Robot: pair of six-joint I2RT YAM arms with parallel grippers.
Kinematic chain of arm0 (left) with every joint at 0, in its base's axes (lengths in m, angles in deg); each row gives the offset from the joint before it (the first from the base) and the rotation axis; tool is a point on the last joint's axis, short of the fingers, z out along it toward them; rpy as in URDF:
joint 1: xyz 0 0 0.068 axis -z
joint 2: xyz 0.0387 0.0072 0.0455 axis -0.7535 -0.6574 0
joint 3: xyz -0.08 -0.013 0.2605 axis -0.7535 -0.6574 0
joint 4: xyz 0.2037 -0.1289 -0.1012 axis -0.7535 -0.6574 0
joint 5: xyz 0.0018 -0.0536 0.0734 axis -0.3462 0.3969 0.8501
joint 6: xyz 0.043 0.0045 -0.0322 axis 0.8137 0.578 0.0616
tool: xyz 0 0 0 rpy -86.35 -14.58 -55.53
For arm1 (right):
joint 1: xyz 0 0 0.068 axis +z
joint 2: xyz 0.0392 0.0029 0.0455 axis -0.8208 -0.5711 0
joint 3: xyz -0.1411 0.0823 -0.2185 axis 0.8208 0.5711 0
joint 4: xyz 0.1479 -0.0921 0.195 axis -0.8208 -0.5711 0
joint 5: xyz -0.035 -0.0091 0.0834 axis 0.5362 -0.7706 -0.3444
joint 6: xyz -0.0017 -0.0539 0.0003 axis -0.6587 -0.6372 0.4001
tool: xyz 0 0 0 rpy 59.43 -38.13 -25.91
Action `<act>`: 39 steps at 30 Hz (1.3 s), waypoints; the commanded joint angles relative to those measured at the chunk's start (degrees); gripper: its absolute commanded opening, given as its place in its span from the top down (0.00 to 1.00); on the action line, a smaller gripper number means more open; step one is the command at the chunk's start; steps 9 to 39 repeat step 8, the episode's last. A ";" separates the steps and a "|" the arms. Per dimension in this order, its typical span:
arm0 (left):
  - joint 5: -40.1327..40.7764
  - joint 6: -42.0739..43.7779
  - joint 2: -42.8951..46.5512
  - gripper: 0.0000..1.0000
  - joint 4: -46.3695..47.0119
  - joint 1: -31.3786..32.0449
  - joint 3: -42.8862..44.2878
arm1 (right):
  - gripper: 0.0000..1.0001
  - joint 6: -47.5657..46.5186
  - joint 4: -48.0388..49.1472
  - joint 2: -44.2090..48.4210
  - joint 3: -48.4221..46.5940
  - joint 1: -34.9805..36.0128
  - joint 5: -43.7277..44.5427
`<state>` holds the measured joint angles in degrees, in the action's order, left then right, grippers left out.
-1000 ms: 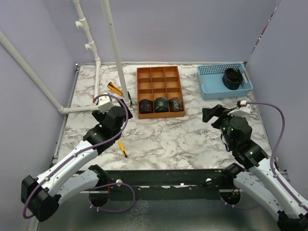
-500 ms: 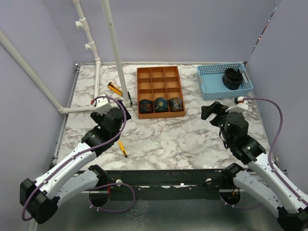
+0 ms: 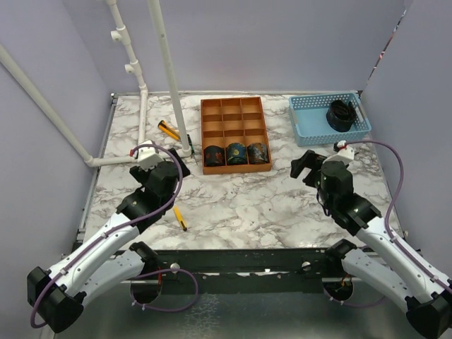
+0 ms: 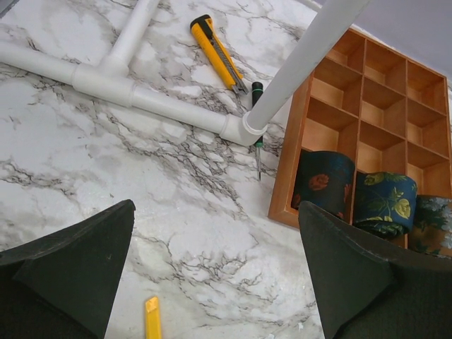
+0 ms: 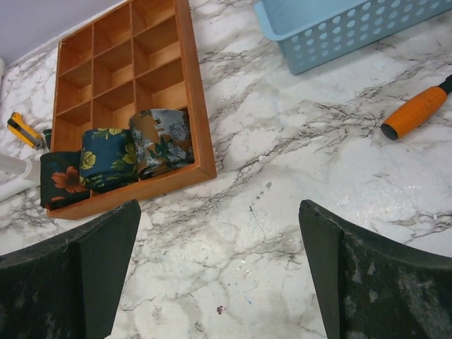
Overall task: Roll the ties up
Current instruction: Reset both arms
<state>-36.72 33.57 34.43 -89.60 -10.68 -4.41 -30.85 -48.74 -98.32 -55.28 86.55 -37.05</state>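
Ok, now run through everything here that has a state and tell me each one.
Left tool, open, holding nothing.
Right tool, open, holding nothing.
Three ties, rolled, filling the front row of the wooden tray.
Tray's other nine compartments, empty.
Fourth tie, coiled, lying in the blue basket.
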 commanded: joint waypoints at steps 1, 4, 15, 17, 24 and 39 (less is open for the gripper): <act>2.01 1.89 -0.68 0.01 0.81 -0.16 -0.65 | 0.01 1.65 0.09 1.54 2.23 -0.09 -0.45; 2.67 2.21 -1.54 0.01 0.86 -0.17 -0.41 | 0.02 2.77 0.23 2.62 2.89 -0.08 1.53; 3.98 2.40 -3.45 0.01 0.51 -0.20 0.52 | 0.03 2.46 0.18 4.27 3.27 -0.04 2.63; 3.98 2.40 -3.45 0.01 0.51 -0.20 0.52 | 0.03 2.46 0.18 4.27 3.27 -0.04 2.63; 3.98 2.40 -3.45 0.01 0.51 -0.20 0.52 | 0.03 2.46 0.18 4.27 3.27 -0.04 2.63; 3.98 2.40 -3.45 0.01 0.51 -0.20 0.52 | 0.03 2.46 0.18 4.27 3.27 -0.04 2.63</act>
